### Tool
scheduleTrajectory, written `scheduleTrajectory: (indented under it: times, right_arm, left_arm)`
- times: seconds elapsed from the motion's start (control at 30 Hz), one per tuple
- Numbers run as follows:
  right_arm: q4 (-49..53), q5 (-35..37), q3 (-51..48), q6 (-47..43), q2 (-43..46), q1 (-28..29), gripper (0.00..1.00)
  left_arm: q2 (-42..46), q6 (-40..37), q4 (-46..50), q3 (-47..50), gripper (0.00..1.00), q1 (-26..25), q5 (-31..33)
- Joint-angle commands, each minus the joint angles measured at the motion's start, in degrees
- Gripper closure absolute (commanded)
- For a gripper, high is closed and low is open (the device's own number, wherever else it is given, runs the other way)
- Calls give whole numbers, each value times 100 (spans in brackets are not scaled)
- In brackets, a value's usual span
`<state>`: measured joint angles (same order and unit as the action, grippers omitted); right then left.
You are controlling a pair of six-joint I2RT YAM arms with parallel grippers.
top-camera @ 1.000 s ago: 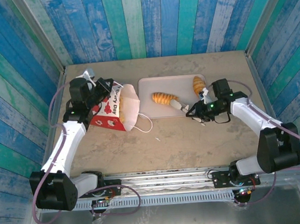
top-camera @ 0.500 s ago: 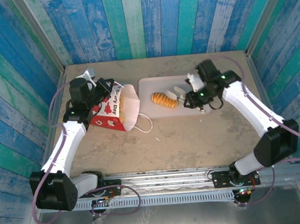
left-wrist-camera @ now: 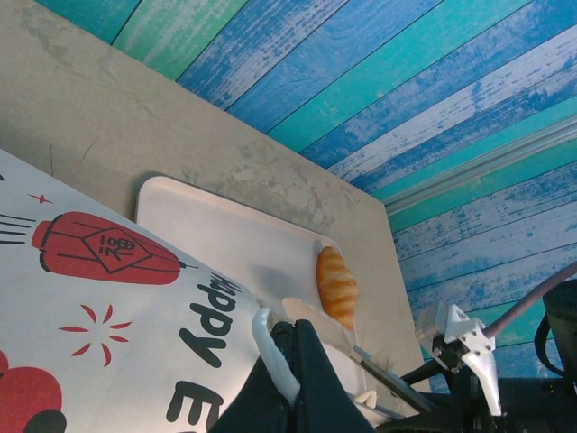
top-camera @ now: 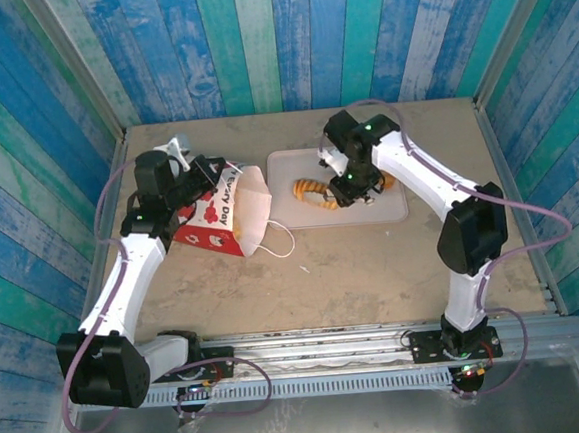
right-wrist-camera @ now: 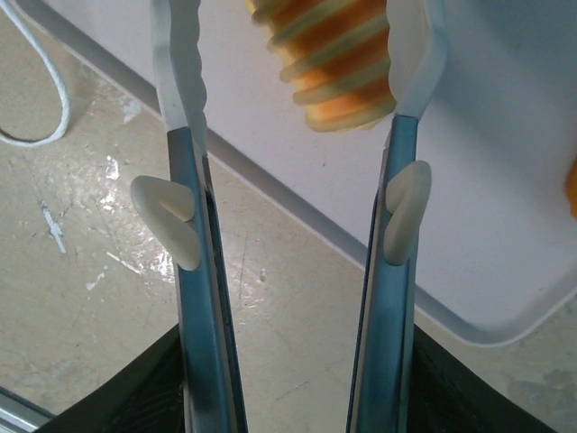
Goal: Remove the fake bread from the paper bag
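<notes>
Top external view: left hand (top-camera: 196, 176) pressed together on the upper rim of the paper bag (top-camera: 219, 217), which lies on its side on the table (top-camera: 374, 270), mouth toward the pale tray (top-camera: 289, 214). Right wrist view: right hand (right-wrist-camera: 293, 45) spread, fingers straddling a ridged croissant (right-wrist-camera: 338, 68) of fake bread on the tray, one finger touching it; a second pastry (left-wrist-camera: 336, 284) lies nearby on the tray.

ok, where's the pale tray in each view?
Top external: pale tray at centre-back of the table, just right of the paper bag.
Left wrist: tray mid-frame, beyond the bag's printed side.
Right wrist: tray fills the upper right, rim running diagonally.
Shared landmark: orange fake bread lying on the tray.
</notes>
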<state>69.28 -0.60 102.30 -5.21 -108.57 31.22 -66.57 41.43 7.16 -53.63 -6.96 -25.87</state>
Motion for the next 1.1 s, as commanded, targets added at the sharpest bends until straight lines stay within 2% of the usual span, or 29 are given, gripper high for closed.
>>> scheduleTrajectory:
  times: [0.0,0.2,0.27,0.43,0.8,0.9,1.07]
  right_arm:
    - [446,338,439,-227,-229,2,44]
    - [685,213,717,-320,-560,6,44]
    - [675,-62,792,-340,-567,3,43]
    - [648,376,953,-151,-763,1,43]
    - [608,58,1159,-15,-1073,23,44]
    - [528,271,1148,402,-1064,2,48]
    - [-138,263,690,1672,-639,-249,52]
  left_arm:
    - [129,-244,95,-190,100,2,-124]
    - [98,-316,88,-245,100,2,-237]
    - [100,-327,76,-212,100,2,-252]
    - [106,-321,2,-152,100,2,-283]
    - [120,-225,-143,-34,100,2,-267]
    - [109,-212,-145,-38,100,1,-263]
    - [126,-191,-136,-43,100,3,-217]
